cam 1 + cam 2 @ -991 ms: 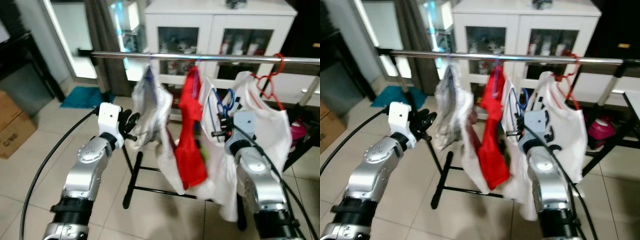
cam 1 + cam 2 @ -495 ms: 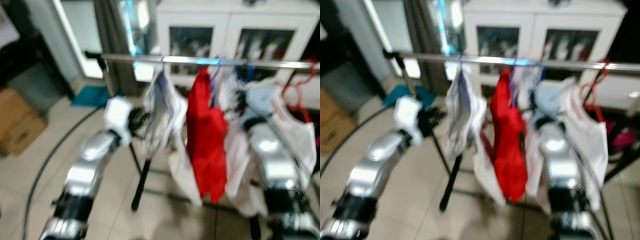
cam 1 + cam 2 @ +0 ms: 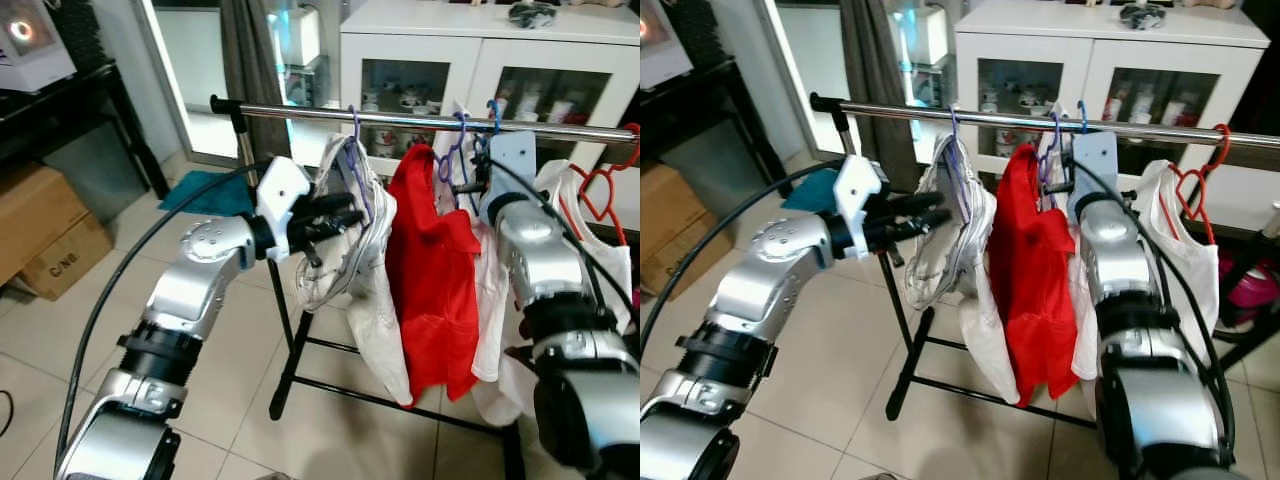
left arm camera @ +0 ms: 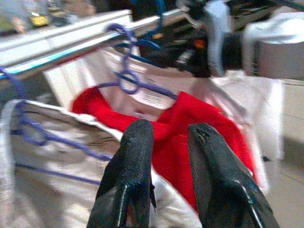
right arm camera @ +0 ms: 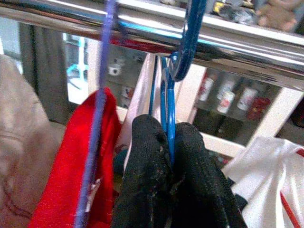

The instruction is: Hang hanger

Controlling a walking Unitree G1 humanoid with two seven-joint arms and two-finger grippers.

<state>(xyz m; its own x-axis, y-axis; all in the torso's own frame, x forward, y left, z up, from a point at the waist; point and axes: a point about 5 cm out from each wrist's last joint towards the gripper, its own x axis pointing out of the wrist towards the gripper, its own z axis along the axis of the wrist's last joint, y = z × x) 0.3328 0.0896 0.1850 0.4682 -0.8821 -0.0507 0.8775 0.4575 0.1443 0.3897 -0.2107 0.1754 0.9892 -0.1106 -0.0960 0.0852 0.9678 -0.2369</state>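
**Spotter:** What's the right side doing?

**Operator:** My right gripper (image 5: 167, 142) is clenched on the neck of the blue hanger (image 5: 167, 102), pinching the wire just under its hook. I hold it there so the hook stays upright and can't twist. Directly above my fingertips the hook is already curled over the steel rail (image 5: 247, 40); it looks seated, though I can't tell whether it bears weight yet.

**Spotter:** And the garment on it?

**Operator:** A white shirt (image 3: 487, 300) drops straight below the gripper, beside the red shirt (image 3: 430, 280) on its purple hanger (image 5: 97, 114).

**Spotter:** Left arm?

**Operator:** My left gripper (image 4: 164, 137) is released, fingers parted with nothing between them. It reaches forward against the pale garment (image 3: 345, 245) on the end hanger, with the red one just ahead of the tips. I'd judge it's there to keep the cloth pushed aside and leave a gap on the rail.

**Spotter:** Anything beyond your right hand?

**Operator:** A red hanger (image 3: 600, 190) with another white top, well clear of the grip. Next I'd let go and back off carefully, so a finger doesn't snag the wire.
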